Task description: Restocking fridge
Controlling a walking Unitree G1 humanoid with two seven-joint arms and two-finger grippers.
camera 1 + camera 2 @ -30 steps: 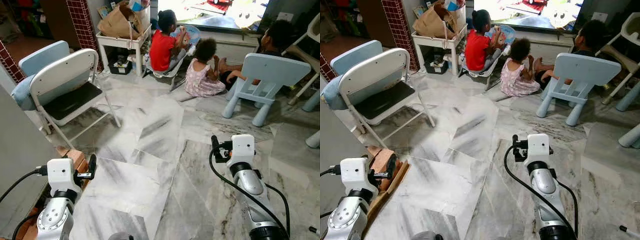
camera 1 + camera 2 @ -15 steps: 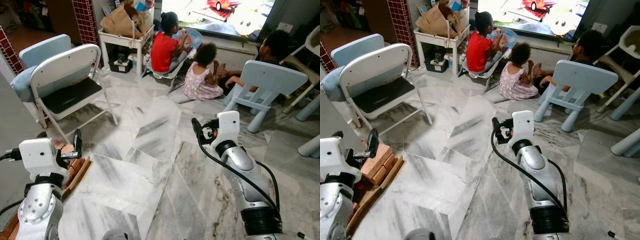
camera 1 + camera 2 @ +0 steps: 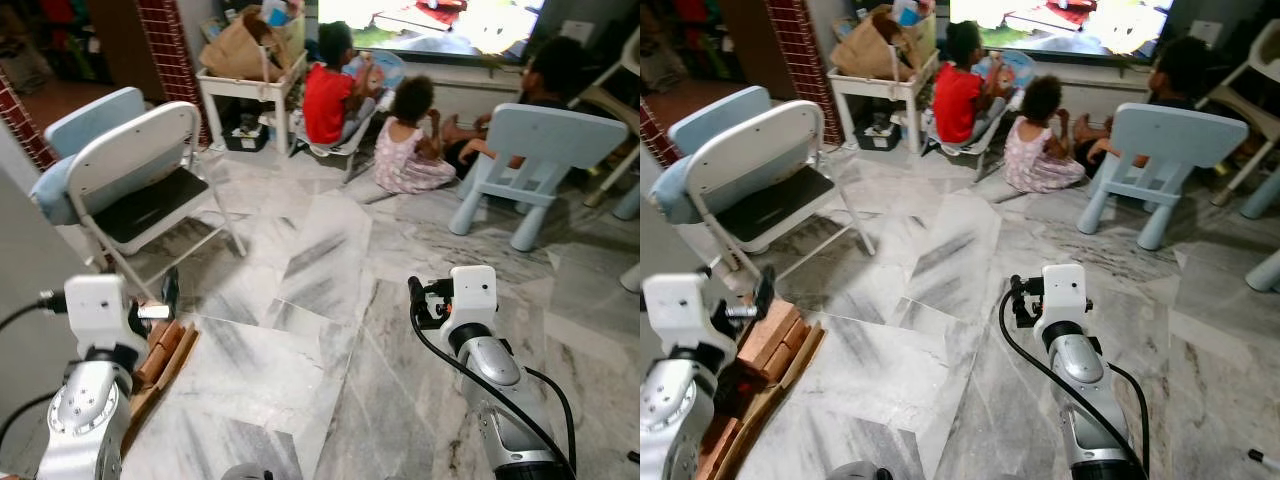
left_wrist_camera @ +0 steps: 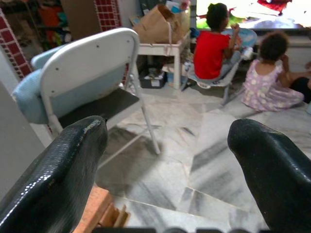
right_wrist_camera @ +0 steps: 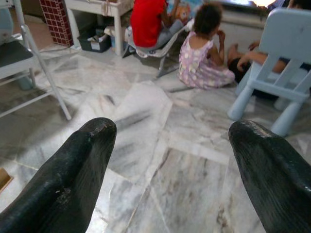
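Note:
Both of my arms are held out low over a marbled white floor [image 3: 320, 270]. My left gripper [image 4: 167, 131] is open with nothing between its black fingers [image 4: 68, 160], and it points at a white folding chair [image 4: 92, 73]. In the head views it hangs above a stack of bricks [image 3: 165, 345] at the left. My right gripper [image 5: 170, 131] is open and empty as well, facing across the floor toward people sitting by a screen. Its white wrist [image 3: 470, 295] is at the centre right.
A white folding chair [image 3: 140, 180] backed by a pale blue seat stands at the left. A light blue child's chair [image 3: 540, 140] is at the far right. Three people [image 3: 405, 135] sit before a screen. A white table [image 3: 245, 85] holds a paper bag. A grey panel [image 3: 30, 280] borders my left.
The whole view has swayed, so the camera moved. My right arm has dropped back lower than half a second ago. The left arm has shifted slightly right. Both grippers stay open.

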